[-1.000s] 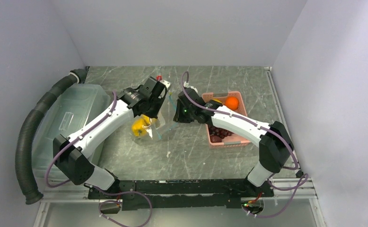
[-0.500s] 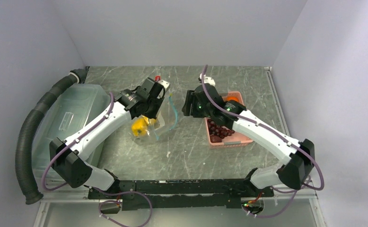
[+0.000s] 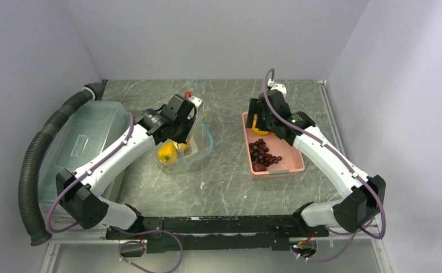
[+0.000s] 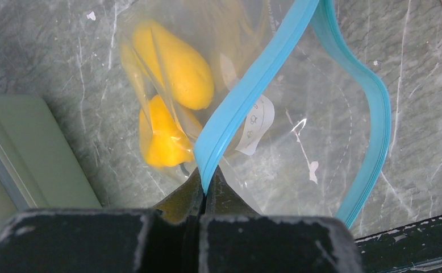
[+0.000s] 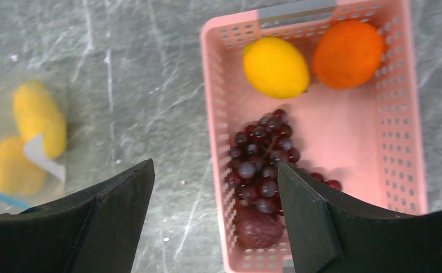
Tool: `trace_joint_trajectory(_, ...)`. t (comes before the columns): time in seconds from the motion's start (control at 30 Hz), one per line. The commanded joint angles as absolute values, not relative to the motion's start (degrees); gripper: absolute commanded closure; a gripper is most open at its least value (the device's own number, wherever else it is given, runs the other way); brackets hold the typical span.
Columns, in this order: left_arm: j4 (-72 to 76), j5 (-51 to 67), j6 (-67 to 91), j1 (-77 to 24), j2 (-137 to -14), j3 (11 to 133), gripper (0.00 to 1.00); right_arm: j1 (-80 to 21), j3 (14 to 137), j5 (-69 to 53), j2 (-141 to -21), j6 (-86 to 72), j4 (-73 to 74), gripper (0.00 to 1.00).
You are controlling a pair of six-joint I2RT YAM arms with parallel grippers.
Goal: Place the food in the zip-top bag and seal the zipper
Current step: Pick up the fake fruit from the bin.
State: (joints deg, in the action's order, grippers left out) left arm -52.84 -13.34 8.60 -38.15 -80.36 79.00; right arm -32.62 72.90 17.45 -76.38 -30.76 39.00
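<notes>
My left gripper (image 4: 207, 182) is shut on the teal-blue zipper (image 4: 253, 79) and holds the mouth of the clear zip-top bag (image 3: 191, 149) open above the table. Two yellow food pieces (image 4: 173, 62) (image 4: 162, 136) lie inside the bag. My right gripper (image 5: 214, 166) is open and empty, hovering over the left wall of the pink basket (image 5: 403, 114). In the basket lie a yellow lemon (image 5: 275, 67), an orange ball (image 5: 348, 54) and a dark purple grape bunch (image 5: 261, 159). From the top view the right gripper (image 3: 257, 116) hangs over the basket's far end.
A large translucent lidded bin (image 3: 82, 142) stands at the left with a black corrugated hose (image 3: 34, 165) curving round it. Grey walls close in the table at the back and both sides. A small white scrap (image 3: 201, 185) lies on the marble top near the front.
My right arm has swung right, from the bag's mouth to above the pink basket, and its jaws have opened wide. The left gripper has kept its hold on the bag.
</notes>
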Motion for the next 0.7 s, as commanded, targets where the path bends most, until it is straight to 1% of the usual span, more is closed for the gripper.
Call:
trace_joint_trajectory(0.0, -50.34, -12.99, 7.55, -37.75, -77.98, 78.89, 1.00, -29.47, 72.48, 17.33, -76.51, -25.53, 37.58, 0.15)
trace_joint_trajectory(0.03, -50.28, -13.07, 7.56, -37.78, -78.01, 78.86, 1.00, -28.95, 72.84, 17.54, -77.57, -24.93, 37.44, 0.12)
trace_joint_trajectory(0.2, -50.21, -14.01, 7.59, -37.79, -77.56, 78.60, 1.00, -25.80, 73.98, 15.09, -82.41, -22.37, 35.51, 0.07)
trace_joint_trajectory(0.3, -49.78, -14.34, 7.56, -37.79, -77.23, 78.30, 1.00, -24.44, 74.99, 13.01, -85.15, -20.20, 34.35, 0.06)
trace_joint_trajectory(0.67, -49.04, -13.05, 7.70, -36.60, -76.99, 77.78, 1.00, -21.87, 81.17, 11.41, -97.02, -16.30, 32.83, 0.06)
